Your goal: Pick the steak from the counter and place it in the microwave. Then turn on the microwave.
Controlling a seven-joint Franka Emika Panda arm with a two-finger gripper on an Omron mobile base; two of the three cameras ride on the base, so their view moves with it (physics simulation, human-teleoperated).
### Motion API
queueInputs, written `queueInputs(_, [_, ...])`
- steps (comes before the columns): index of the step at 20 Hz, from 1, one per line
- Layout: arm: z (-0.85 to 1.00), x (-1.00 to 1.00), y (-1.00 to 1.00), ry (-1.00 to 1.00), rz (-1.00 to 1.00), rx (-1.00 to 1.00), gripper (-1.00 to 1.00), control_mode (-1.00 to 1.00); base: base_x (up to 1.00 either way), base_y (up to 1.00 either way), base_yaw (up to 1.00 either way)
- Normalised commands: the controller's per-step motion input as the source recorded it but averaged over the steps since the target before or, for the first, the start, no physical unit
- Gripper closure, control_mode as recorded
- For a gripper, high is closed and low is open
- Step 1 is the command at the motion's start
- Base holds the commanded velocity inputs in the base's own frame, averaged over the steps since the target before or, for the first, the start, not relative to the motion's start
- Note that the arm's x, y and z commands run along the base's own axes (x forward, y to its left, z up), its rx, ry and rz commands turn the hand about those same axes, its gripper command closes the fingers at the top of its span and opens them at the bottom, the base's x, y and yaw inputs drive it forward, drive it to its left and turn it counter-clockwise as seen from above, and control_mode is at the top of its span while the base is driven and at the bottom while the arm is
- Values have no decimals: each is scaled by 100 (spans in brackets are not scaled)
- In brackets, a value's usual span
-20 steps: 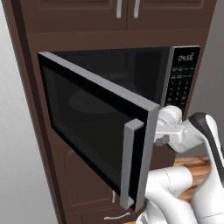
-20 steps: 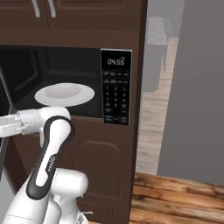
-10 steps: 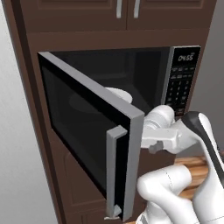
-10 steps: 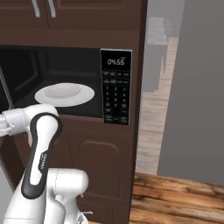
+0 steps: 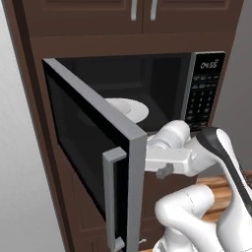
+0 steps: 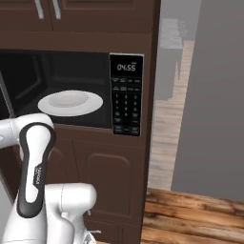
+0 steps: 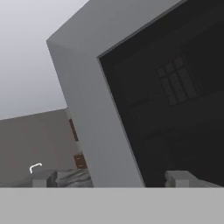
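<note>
Microwave [image 5: 147, 83]: dark glossy glass door [image 5: 74, 133], matt grey frame, grey handle; black smooth keypad panel [image 6: 126, 95]. Plate [image 6: 70, 103] inside: smooth white, slight sheen. Surrounding cabinetry [image 6: 114, 162]: dark brown wood, satin. Floor [image 6: 190, 214]: warm wood planks, visible grain.

partly hidden: gripper [image 5: 140, 162] behind microwave [image 5: 147, 93] door | jaws wide open

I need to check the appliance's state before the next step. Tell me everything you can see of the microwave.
The microwave is a wide black unit built into dark brown cabinetry. Its door, dark glass in a grey frame with a grey vertical handle, stands swung open to the left. Inside sits a round white plate. On the right, the keypad lies under a display reading 04:55. The arm's hand is right behind the door's free edge; contact is unclear.
</note>
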Motion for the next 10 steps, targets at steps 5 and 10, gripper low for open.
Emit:
queueInputs(5, [0,0,27,0,-3,0,-100,-100,0,0,0])
queueInputs(10, [0,0,28,0,-3,0,-100,-100,0,0,0])
